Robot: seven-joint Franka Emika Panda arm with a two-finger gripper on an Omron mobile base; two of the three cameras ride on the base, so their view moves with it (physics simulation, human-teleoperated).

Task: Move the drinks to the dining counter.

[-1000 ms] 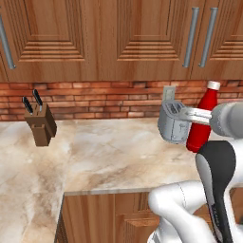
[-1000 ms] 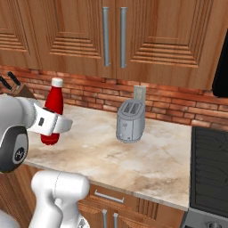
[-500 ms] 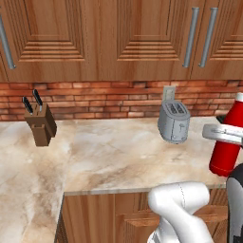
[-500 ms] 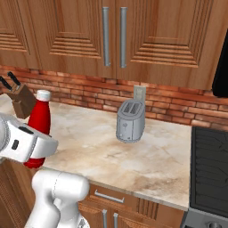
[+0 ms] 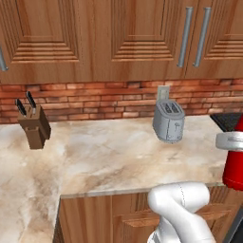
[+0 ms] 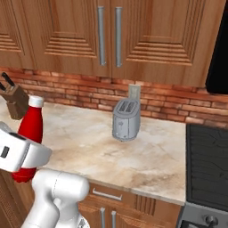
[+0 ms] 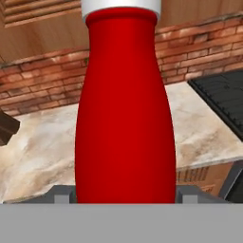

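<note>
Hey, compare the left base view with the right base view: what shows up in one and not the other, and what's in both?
Left base view alone: the knife block in full, standing clear on the worktop.
Right base view alone: most of the black stove top at right, plus the red bottle's white cap.
Both: the red bottle held upright in the gripper, the silver toaster, the brick wall and the wooden upper cabinets.

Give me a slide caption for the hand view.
Gripper clasping a slim red bottle with white cap, upright before a marbled worktop and brick wall.
</note>
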